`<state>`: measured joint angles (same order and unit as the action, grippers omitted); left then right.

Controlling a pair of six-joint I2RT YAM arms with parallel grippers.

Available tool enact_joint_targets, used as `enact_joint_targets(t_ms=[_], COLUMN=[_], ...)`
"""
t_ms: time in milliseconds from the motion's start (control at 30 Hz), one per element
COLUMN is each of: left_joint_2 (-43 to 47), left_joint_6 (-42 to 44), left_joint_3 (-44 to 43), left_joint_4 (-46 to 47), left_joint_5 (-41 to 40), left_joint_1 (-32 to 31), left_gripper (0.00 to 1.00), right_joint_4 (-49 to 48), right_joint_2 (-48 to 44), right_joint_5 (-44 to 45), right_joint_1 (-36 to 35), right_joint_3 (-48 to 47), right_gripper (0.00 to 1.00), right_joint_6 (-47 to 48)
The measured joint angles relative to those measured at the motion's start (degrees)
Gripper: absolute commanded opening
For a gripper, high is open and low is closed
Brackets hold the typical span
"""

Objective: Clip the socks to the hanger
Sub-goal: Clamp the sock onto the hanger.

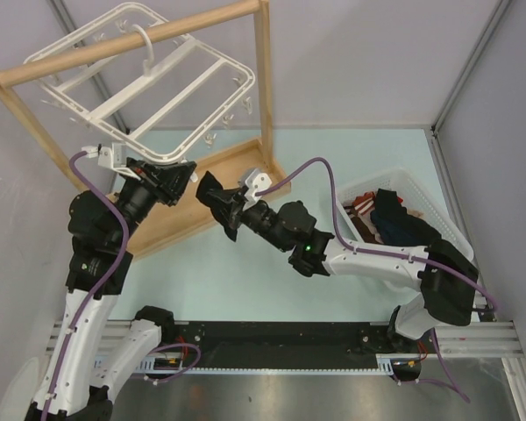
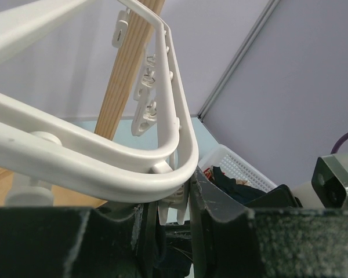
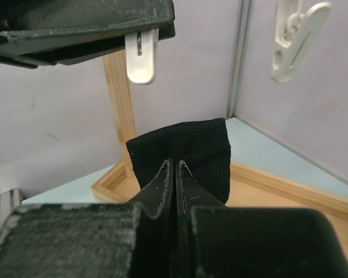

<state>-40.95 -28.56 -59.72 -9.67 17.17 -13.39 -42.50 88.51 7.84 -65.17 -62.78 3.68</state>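
The white hanger (image 1: 243,72) hangs tilted from the wooden stand's top bar. Its rounded corner fills the left wrist view (image 2: 104,165). My left gripper (image 1: 186,174) is shut on a small white clip (image 2: 173,202) dangling under that corner, one finger on each side of it (image 2: 173,231). The same clip sticks out below the left fingers in the right wrist view (image 3: 141,61). My right gripper (image 1: 231,208) is shut on a black sock (image 1: 212,191) and holds it in the air, just right of and below the held clip. The sock stands up past the fingertips (image 3: 185,145).
The wooden stand (image 1: 263,88) has its post and base board right behind both grippers. A white basket (image 1: 434,210) at the right holds more dark socks (image 1: 394,221) and reddish-brown garments (image 1: 359,210). Another free clip (image 3: 293,37) hangs at the upper right.
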Motion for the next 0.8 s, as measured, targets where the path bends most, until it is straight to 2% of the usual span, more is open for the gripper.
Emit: enact_joint_targets(t_ms=[300,800], left_joint_2=[-0.31,-0.37], left_joint_6=[0.04,0.09], left_joint_3=[0.09,0.94], left_joint_4=[-0.09,-0.28], left_joint_5=[-0.09,-1.09], left_joint_1=[0.0,0.0], left_gripper=[0.0,0.0], right_joint_4=[-1.73,-1.95], right_joint_2=[1.62,1.92], right_joint_5=[4.42,5.01], right_joint_1=[-1.49,-2.23], right_joint_3=[-2.56,-3.85], right_gripper=[0.0,0.0], right_joint_6=[2.86,3.69])
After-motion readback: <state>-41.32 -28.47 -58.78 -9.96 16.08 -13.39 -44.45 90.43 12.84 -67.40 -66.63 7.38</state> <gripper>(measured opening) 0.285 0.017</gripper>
